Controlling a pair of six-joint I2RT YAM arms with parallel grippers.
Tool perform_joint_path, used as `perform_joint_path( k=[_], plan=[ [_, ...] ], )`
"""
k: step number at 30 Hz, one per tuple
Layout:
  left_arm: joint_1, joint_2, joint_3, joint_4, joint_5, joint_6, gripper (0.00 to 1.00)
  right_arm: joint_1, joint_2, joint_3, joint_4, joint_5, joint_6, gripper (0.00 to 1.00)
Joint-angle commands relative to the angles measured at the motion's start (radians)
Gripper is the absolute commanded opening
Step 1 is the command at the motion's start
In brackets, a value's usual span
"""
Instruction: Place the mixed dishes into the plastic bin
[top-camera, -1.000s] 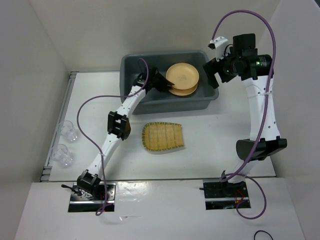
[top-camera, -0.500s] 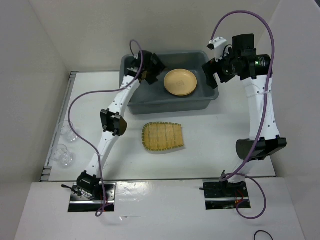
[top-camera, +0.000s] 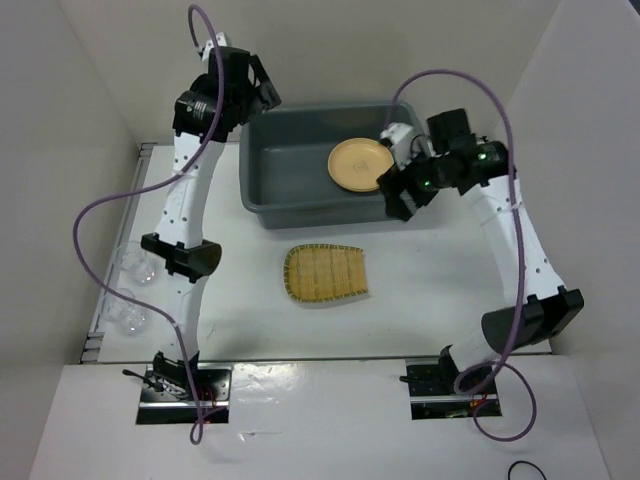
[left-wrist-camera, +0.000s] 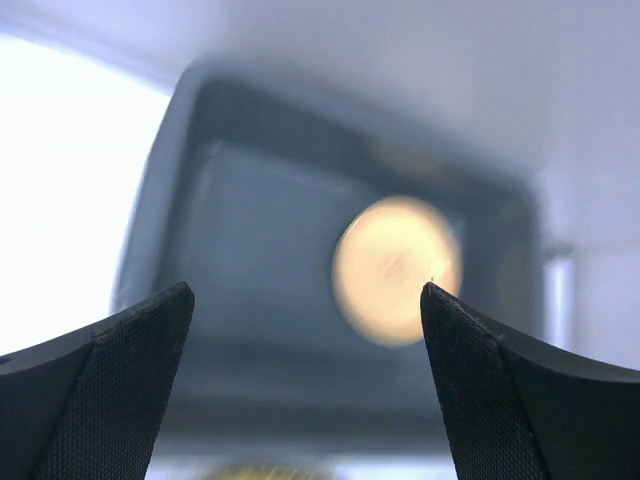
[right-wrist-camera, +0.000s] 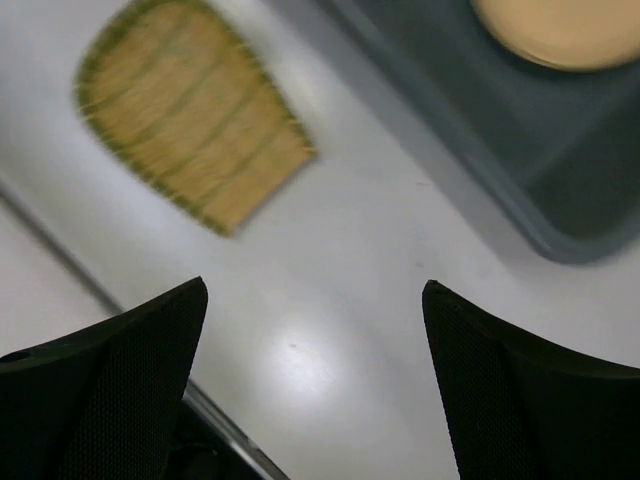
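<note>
Left gripper (top-camera: 262, 93): now lifted out of the bin (top-camera: 300, 212) and raised past its far-left corner, fingers spread and empty.
Right gripper (top-camera: 398, 195): swung down from the far right to the bin's near-right rim, fingers spread and empty.
Plate (top-camera: 360, 165): flat in the bin's right half.
Bamboo tray (top-camera: 326, 274): on the table near of the bin, with a bare gap between them.
Glass cups (top-camera: 135, 262): at the table's left edge, well apart from the bin.

The left wrist view is smeared: the plastic bin (left-wrist-camera: 240, 230) and the tan plate (left-wrist-camera: 395, 268) inside it are soft shapes without rim detail. The right wrist view cuts bin and plate at its top edge, and the bamboo tray (right-wrist-camera: 190, 110) is blurred. From above, whether a second plate lies beneath cannot be told; the two glass cups (top-camera: 135, 262) are faint.
</note>
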Motion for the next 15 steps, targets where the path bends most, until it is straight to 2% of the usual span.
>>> perform_joint_path(
  k=[1,3,4,5,6,7,8,9,10,12,15],
  plan=[
    [0.002,-0.155,-0.250,-0.153,-0.004,0.082,1.00,0.153,-0.093,-0.133,0.068,-0.157,-0.032,0.92],
    [0.002,-0.268,-0.463,-0.153,-0.038,0.003,1.00,0.201,-0.103,-0.205,0.088,-0.177,-0.044,0.92],
    [0.002,-0.384,-0.666,-0.112,-0.059,-0.013,1.00,0.227,-0.103,-0.263,0.088,-0.165,-0.062,0.92],
    [0.002,-0.454,-0.783,-0.078,-0.080,-0.022,1.00,0.247,-0.103,-0.297,0.097,-0.145,-0.073,0.92],
    [0.002,-0.615,-0.911,-0.028,-0.093,-0.022,1.00,0.279,-0.120,-0.339,0.137,-0.087,-0.082,0.92],
    [0.002,-0.708,-1.048,0.091,-0.076,-0.022,1.00,0.373,-0.135,-0.438,0.168,-0.053,-0.091,0.92],
    [0.023,-0.802,-1.313,0.144,-0.049,-0.022,1.00,0.429,-0.175,-0.486,0.208,-0.016,-0.082,0.93],
    [0.043,-0.991,-1.428,0.190,0.014,-0.022,1.00,0.471,-0.186,-0.526,0.287,0.014,-0.064,0.93],
    [0.058,-1.082,-1.526,0.252,0.034,-0.040,1.00,0.488,-0.186,-0.560,0.306,0.024,-0.050,0.94],
    [0.087,-1.291,-1.725,0.234,0.057,-0.088,1.00,0.488,-0.128,-0.539,0.317,0.015,-0.029,0.94],
    [0.107,-1.440,-1.826,0.150,0.086,-0.108,1.00,0.569,-0.103,-0.552,0.369,0.041,-0.038,0.94]
  ],
)
